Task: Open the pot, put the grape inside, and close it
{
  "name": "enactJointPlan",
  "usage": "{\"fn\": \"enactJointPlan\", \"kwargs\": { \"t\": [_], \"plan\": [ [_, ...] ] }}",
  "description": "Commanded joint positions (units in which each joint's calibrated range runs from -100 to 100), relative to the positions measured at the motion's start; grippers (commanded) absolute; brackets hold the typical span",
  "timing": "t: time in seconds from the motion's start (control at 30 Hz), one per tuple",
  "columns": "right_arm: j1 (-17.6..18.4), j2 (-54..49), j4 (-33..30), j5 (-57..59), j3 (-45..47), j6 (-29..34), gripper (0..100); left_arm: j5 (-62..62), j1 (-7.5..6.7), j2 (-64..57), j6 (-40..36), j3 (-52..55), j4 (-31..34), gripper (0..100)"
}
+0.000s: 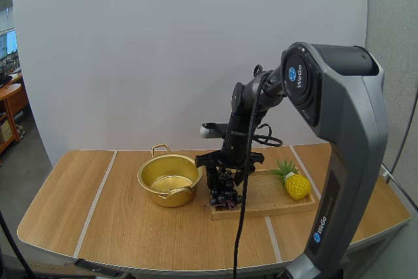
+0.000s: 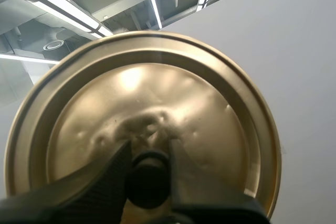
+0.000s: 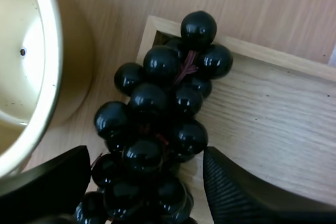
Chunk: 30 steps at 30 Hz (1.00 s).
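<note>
High view: the right gripper (image 1: pixel 225 173) hangs directly over the grapes (image 1: pixel 224 194), which lie just right of the open pot (image 1: pixel 170 180).

Left wrist view: the left gripper (image 2: pixel 149 163) pinches the knob (image 2: pixel 148 182) of the lid (image 2: pixel 142 93), off the pot.

Right wrist view: the right gripper's jaws stand wide, one each side of the grapes, whose long axis runs alongside the pot's wall.

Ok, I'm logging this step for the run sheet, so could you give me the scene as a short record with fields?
pot: open, empty, on the table
lid: off the pot, left gripper shut on its knob
grapes: at the tray's end nearest the pot, partly over its edge
right gripper: open, straddling the grapes
pineapple: on the tray's other end
</note>
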Motion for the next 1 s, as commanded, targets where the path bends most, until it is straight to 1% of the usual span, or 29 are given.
{"fn": "enactJointPlan", "kwargs": {
  "t": [0.0, 0.33, 0.37, 0.4, 0.43, 0.47, 0.5, 0.8, 0.97],
  "plan": [
    [0.0, 1.0, -0.5, -1.6, -0.5, -0.1, 100, -2.5, -0.18, -0.4, -0.4, -0.4, 0.8, 0],
    [0.0, 2.2, -0.5, -2.4, -0.4, 0.2, 100, -2.5, -0.18, -0.4, -0.4, -0.4, 0.8, 0],
    [0.0, 2.2, -0.5, -2.0, -0.4, 0.2, 87, -2.5, -0.18, -0.4, -0.4, -0.4, 0.8, 0],
    [0.0, 2.2, 0.1, -1.0, -0.4, 0.2, 56, -2.5, -0.18, -0.4, -0.4, -0.4, 0.8, 0],
    [0.0, 2.2, 0.5, -0.4, -0.4, 0.1, 40, -2.5, -0.18, -0.4, -0.4, -0.4, 0.8, 0],
    [0.0, 2.2, 0.9, 0.1, -0.4, -0.1, 12, -2.5, -0.18, -0.4, -0.4, -0.4, 0.8, 0],
    [0.0, 2.2, 0.9, 0.3, -0.4, -0.2, 0, -2.5, -0.18, -0.4, -0.4, -0.4, 0.8, 0],
    [0.0, 1.9, 0.1, 0.3, -0.4, -0.2, 0, -2.5, -0.18, -0.4, -0.4, -0.4, 0.8, 0],
    [0.0, -2.5, 0.4, 0.3, -0.4, -0.2, 0, -2.5, -0.18, -0.4, -0.4, -0.4, 0.8, 0]
  ]
}}
